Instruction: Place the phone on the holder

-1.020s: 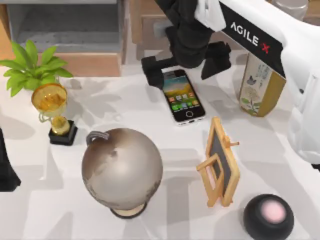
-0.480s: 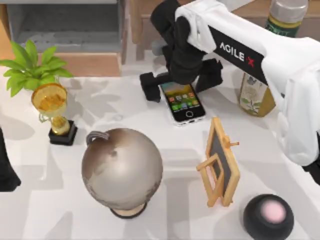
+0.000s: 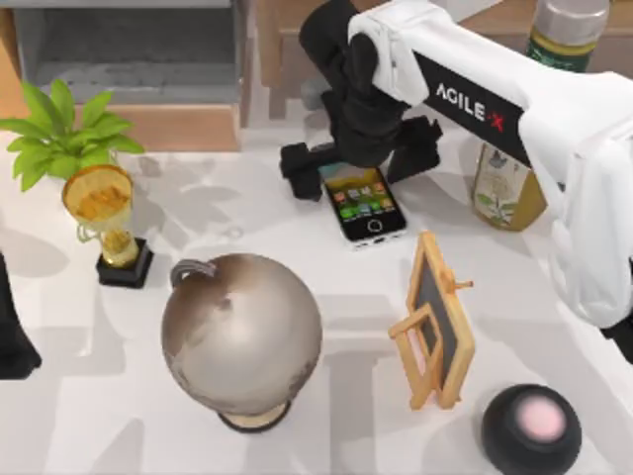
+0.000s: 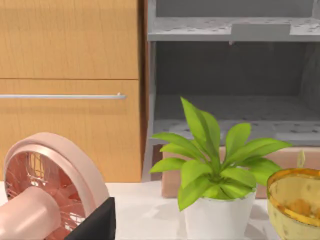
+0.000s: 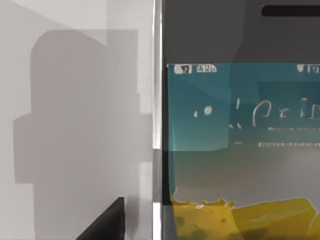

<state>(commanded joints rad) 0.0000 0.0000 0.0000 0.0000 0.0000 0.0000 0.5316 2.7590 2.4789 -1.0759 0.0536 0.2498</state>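
Observation:
The phone [image 3: 366, 205] lies flat and face up on the white table, screen lit with app icons, behind the holder. The holder [image 3: 436, 322] is a small wooden easel with a dark panel, standing right of centre. My right gripper [image 3: 358, 158] hangs open over the phone's far end, one black finger on each side of it and both well clear of its edges. In the right wrist view the phone's screen [image 5: 240, 150] is very close, beside bare table. My left arm [image 3: 10, 336] is parked at the table's left edge.
A globe [image 3: 242, 336] stands in front of the phone to the left, with a gold trophy [image 3: 104, 213] and a plant [image 3: 64, 129] further left. A carton [image 3: 509, 183] and bottle [image 3: 564, 30] stand at the back right, and a black round speaker [image 3: 531, 426] sits front right.
The right arm has come down and forward over the phone, covering more of its far end. In the last half second it has hardly moved. The phone has not shifted.

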